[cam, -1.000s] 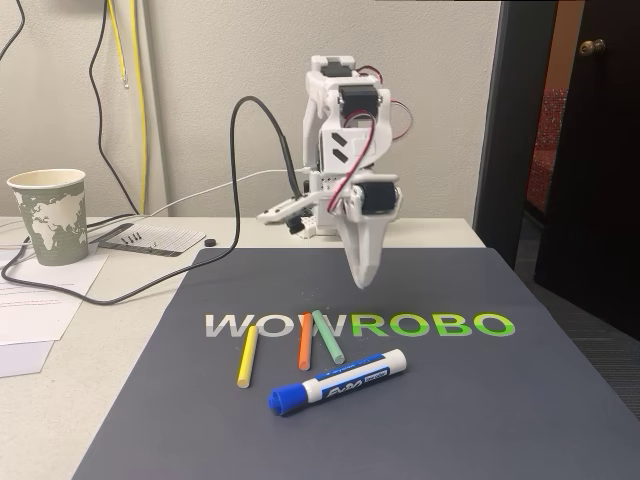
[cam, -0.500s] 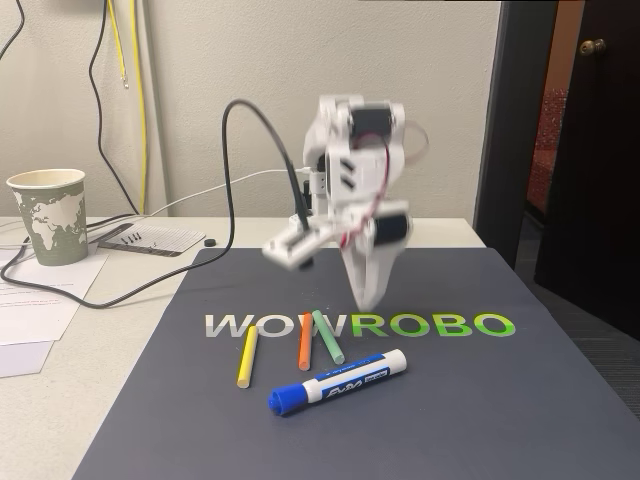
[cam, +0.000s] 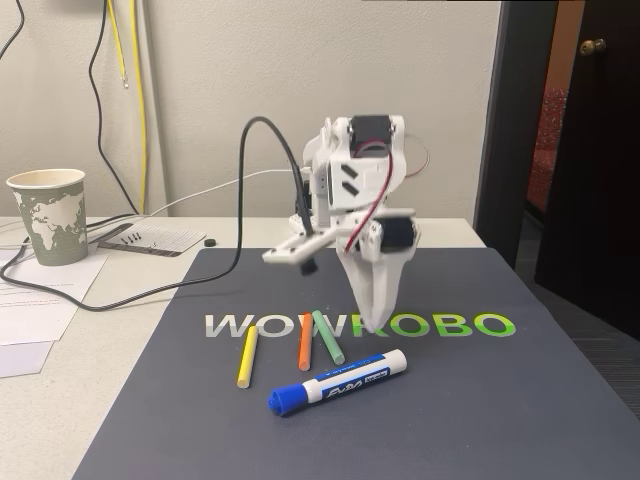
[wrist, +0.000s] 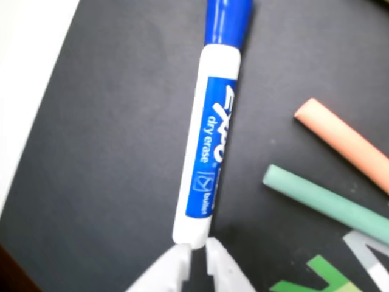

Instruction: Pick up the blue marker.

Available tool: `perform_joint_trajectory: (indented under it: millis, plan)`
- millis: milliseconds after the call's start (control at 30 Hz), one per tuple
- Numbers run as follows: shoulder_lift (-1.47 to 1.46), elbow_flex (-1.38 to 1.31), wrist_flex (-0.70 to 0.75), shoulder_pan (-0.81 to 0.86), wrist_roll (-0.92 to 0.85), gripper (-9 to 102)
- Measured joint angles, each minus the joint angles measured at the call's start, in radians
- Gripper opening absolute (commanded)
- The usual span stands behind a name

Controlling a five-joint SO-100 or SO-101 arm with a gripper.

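Room: we see a pale wall with hanging cables behind the table (cam: 60, 400), a dark door at the right.
Mat: dark mat (cam: 480, 400) with WOWROBO lettering; open room toward its right and near edges.
Arm: the end effector (cam: 372, 325) points down just above the marker's white end, fingers nearly together, holding nothing.
Paper cup: cup (cam: 48, 215) far left, well apart.
Blue marker: blue marker (cam: 338, 381) lies flat, long axis diagonal, cap toward the near left; in the wrist view (wrist: 209, 146) its white end lies at the fingertips.
Sticks: green stick (cam: 327, 336), orange stick (cam: 305, 341), yellow stick (cam: 246, 356) just behind the marker.
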Motion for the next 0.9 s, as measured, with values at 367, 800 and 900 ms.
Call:
perform_joint_trajectory:
  millis: [367,800,900]
  plan:
    - [-0.017,-0.002,-0.011,0.012,-0.049,21]
    - [-0.055,-0.002,-0.015,0.035,-0.140,21]
    - [-0.055,-0.002,-0.015,0.034,-0.152,21]
